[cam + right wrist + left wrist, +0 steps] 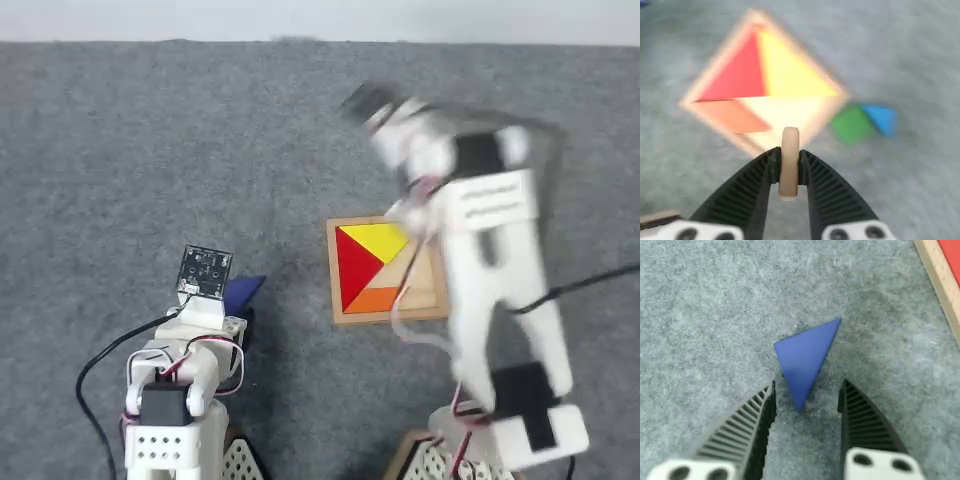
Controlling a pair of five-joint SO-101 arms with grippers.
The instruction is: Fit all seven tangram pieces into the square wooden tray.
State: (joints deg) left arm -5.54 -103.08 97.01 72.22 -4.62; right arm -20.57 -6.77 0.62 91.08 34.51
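Left gripper [807, 385] open-jawed astride blue triangle [807, 352] tip; right gripper [789, 152] clamps tan piece [789, 167]; green piece [852, 123], light-blue triangle [883, 119] just beside wooden tray [332, 280]

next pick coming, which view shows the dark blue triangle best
The left wrist view: the whole dark blue triangle on the carpet, its tip between the fingers of the open left gripper. The high view shows one corner beside that arm. The right wrist view has at most a blue speck.
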